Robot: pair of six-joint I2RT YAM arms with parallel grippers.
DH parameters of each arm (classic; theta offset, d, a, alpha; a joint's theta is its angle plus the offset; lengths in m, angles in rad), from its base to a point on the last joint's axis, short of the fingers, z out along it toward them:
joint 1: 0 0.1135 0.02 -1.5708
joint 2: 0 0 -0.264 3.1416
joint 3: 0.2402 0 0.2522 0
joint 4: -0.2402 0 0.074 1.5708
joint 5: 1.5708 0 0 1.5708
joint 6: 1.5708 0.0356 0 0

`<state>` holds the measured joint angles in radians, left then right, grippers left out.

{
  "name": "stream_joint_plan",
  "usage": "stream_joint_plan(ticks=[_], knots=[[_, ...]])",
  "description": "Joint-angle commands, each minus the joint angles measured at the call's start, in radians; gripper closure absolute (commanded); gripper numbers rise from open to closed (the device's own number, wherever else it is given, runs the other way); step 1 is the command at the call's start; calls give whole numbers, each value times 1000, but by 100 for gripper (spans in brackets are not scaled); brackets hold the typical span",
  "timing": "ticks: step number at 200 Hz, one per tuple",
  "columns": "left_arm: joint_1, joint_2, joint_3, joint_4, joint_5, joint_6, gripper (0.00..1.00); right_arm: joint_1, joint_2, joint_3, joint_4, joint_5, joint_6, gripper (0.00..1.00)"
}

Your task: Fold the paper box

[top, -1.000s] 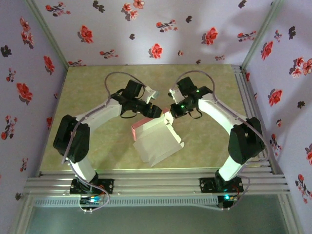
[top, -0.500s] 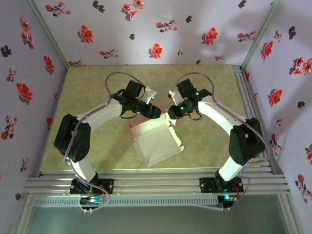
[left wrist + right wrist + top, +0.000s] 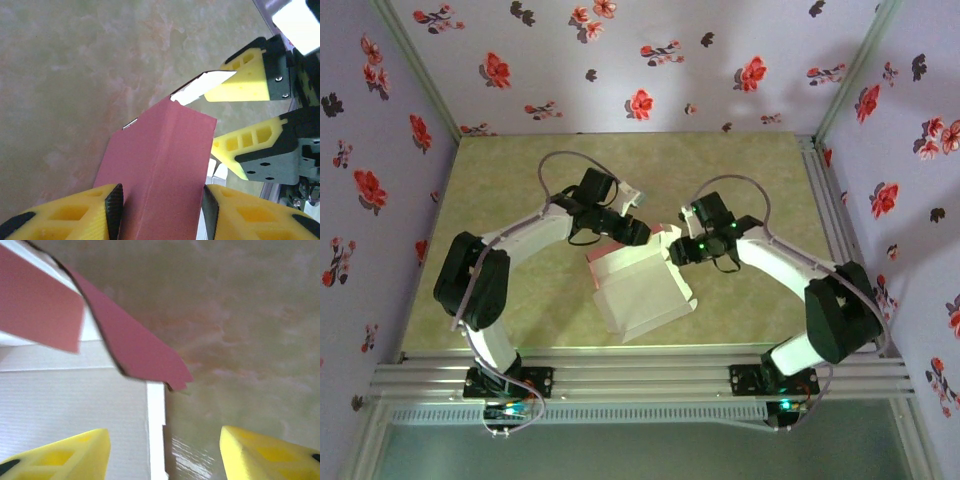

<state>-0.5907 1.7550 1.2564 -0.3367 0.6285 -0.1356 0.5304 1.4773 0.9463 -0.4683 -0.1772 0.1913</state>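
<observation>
The paper box, left hand and right hand near its far edge

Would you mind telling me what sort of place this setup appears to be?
Probably a lab recording booth, not a home: flower-patterned lilac walls box in a mottled green tabletop, with ribbed aluminium rails carrying two white-and-black robot arms.

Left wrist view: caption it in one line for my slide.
The left hand grips the paper box by its pink panel; open right hand hovers alongside.

No readable text, no labels, no numbers
</observation>
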Motion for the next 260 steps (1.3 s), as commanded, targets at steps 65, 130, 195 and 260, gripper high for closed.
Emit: stream_joint_plan(ticks=[65, 130, 195, 260], knots=[[-3, 14, -22, 23, -3, -9, 53, 49, -245, -300, 310, 25, 475, 90], [-3, 4, -26, 30, -9, -12, 54, 93, -65, -373, 579, 30, 604, 100], [-3, 6, -31, 41, -7, -13, 55, 101, 29, -398, 563, 122, 623, 100], [-3, 2, -35, 39, -9, -12, 55, 103, 84, -425, 562, 143, 649, 100]])
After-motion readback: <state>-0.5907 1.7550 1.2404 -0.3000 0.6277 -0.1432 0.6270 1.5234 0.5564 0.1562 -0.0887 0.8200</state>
